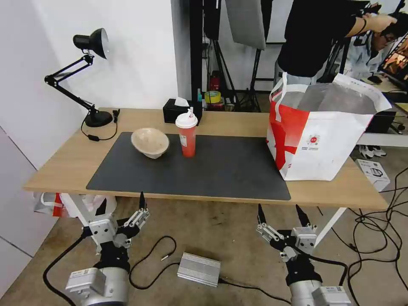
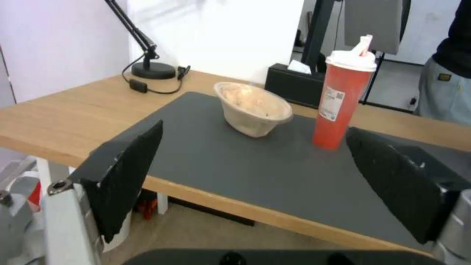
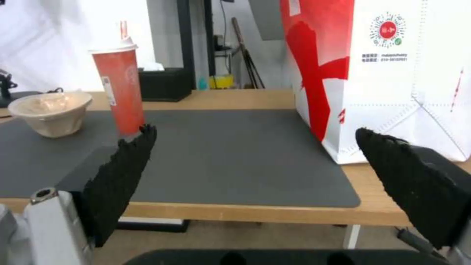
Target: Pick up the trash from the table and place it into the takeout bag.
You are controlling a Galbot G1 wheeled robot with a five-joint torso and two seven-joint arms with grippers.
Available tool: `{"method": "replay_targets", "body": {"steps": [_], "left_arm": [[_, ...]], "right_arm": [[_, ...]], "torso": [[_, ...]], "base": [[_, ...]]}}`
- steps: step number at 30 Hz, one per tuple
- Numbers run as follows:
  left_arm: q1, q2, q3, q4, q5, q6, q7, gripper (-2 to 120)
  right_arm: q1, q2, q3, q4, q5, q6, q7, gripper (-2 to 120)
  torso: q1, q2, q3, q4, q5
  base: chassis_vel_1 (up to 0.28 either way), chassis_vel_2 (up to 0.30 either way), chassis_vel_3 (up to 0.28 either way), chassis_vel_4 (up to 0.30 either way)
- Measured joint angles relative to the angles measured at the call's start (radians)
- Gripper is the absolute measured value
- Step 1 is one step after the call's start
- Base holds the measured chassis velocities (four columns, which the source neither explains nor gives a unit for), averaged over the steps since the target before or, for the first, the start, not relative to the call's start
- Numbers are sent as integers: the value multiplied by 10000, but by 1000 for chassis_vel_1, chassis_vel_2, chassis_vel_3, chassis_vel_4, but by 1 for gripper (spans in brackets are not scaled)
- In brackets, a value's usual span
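Trash sits up-table — beige bowl (image 1: 150,142) and upright red cup (image 1: 187,135) nearer the left claw (image 1: 125,212); both left and right claw (image 1: 281,216) gape open, empty.

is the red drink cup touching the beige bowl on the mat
Apart. In the left wrist view, a strip of dark mat shows between the beige bowl and the red drink cup.

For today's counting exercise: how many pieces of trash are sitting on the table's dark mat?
2. A beige bowl sits upright on the mat's left part, and a red cup stands upright just right of it. More may be hidden inside the white bag.
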Motion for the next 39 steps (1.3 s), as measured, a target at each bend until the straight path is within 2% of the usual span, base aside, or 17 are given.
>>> {"method": "replay_targets", "body": {"steps": [12, 16, 19, 25, 34, 39], "left_arm": [[-28, -67, 32, 0, 21, 12, -1, 100], [-15, -26, 26, -1, 17, 12, 2, 100], [-18, -10, 29, -1, 14, 12, 3, 100], [-27, 62, -27, 0, -13, 6, 5, 100], [-34, 29, -53, 0, -23, 4, 12, 100], [-77, -42, -118, -1, -41, 4, 33, 100]], "right_arm": [[322, -391, 18, 76, 125, 948, -1264, 100], [668, -887, 52, 89, 1036, 1520, -2613, 100], [835, -1120, 69, 108, 1534, 1574, -3148, 100], [1389, -1812, 150, 118, 2816, 1499, -4236, 100], [2803, -2781, 150, 18, 4513, 754, -4921, 100], [3844, -2857, 4, -99, 5265, 270, -5127, 100]], "torso": [[0, 0, 0, 0, 0], [0, 0, 0, 0, 0], [0, 0, 0, 0, 0], [0, -1, 0, -1, 0], [0, 0, 0, 1, 0], [0, 0, 0, -1, 0]], "base": [[0, 0, 0, 0], [0, 0, 0, 0], [0, 0, 0, 0], [0, 0, 0, 0], [0, 0, 0, 0], [0, 0, 0, 0]]}}
